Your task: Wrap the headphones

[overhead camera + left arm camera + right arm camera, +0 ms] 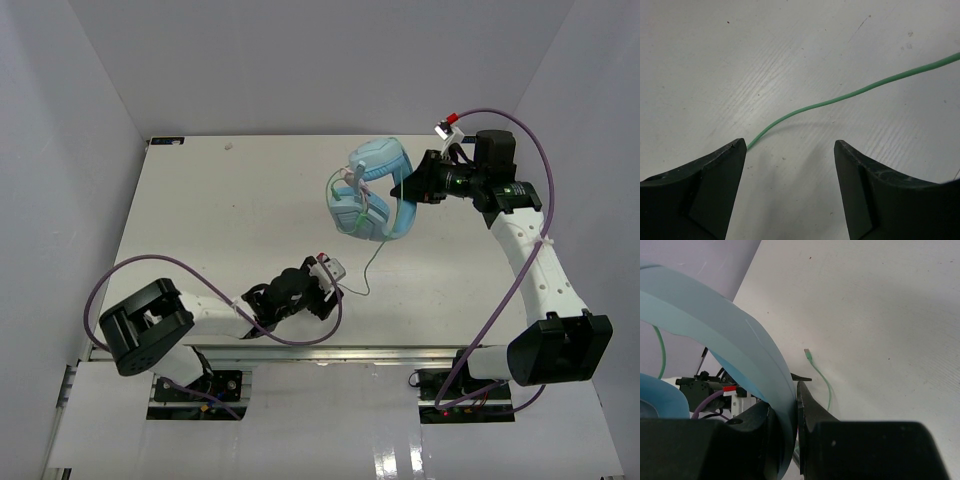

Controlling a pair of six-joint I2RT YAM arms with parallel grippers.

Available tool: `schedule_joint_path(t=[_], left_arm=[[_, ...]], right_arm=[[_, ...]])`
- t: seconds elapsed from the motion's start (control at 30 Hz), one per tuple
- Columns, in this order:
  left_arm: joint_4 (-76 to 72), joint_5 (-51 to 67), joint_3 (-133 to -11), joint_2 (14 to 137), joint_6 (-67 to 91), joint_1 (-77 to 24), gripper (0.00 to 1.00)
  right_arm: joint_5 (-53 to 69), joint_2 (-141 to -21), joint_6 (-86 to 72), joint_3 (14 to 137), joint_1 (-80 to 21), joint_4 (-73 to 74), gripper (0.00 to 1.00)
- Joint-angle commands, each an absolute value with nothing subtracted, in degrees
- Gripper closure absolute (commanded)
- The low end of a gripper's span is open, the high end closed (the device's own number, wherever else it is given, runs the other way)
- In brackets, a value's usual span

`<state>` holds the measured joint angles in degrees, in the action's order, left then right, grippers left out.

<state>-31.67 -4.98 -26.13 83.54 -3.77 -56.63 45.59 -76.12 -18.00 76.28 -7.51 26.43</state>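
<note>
The right hand (406, 189) is clamped on the headphones (375, 165) at the desk's (200, 220) 1 o'clock. The left hand (790, 147), its jaws apart, should centre over the cable (850, 93) toward 2 o'clock before closing.

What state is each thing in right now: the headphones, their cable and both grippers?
headphones: gripped by the headband, cable partly looped around them.
cable: loose end lying on the table, not held.
left gripper: open, low over the cable's loose end.
right gripper: shut on the headphones' headband.
</note>
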Motion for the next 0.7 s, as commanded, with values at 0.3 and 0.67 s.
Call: schedule_joint_path(t=[0.3,0.67], left_arm=[[-33.7,-0.1,-28.3,91.0,-24.2,-53.1,0.18],[-32.8,6.7,-35.2,99.6,-28.0,-51.2,0.24]], right_arm=[[49.0,-73.3,-20.1,76.7,-7.1,22.5,0.92],[48.7,-73.3,-20.2,76.7,-7.1,22.7,0.92]])
